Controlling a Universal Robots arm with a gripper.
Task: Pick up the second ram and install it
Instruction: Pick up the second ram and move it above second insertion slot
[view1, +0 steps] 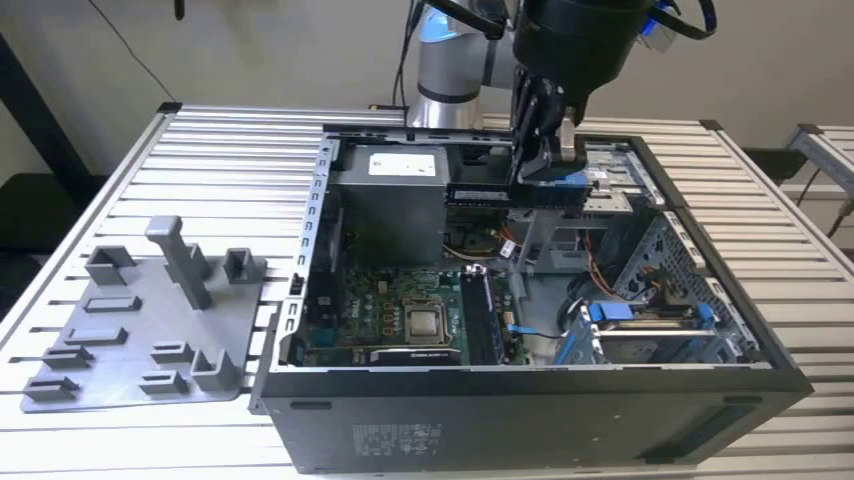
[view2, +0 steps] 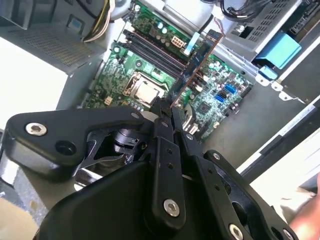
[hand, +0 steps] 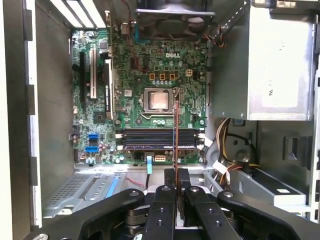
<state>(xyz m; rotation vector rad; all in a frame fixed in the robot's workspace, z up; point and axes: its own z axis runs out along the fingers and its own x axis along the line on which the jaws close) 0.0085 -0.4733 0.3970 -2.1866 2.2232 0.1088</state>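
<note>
The second ram (view2: 196, 65) sat pinched between the fingertips of the gripper (view2: 168, 111). Its long axis ran straight out from them over the green motherboard (view2: 150, 60), and its far end showed against the case's grey metalwork. In the first wrist view it showed edge-on as a thin dark line. That line crossed the black memory slots (hand: 150, 138) at a right angle and ended beside the processor socket (hand: 156, 100).

In the exterior view, the open computer case (view1: 534, 420) lay on its side on a slatted metal table (view1: 200, 140). The grey power-supply box (view1: 387, 195) sat inside it, toward the upper middle of the frame. A grey plastic tray with upright posts (view1: 134, 330) rested on the table at the exterior view's left, just beside the case. A pale wall stood behind.

The fingers were clenched almost together on the stick's two flat faces, with only its thickness between them. The arm reached down over the far part of the case, at the upper middle of the exterior view.
</note>
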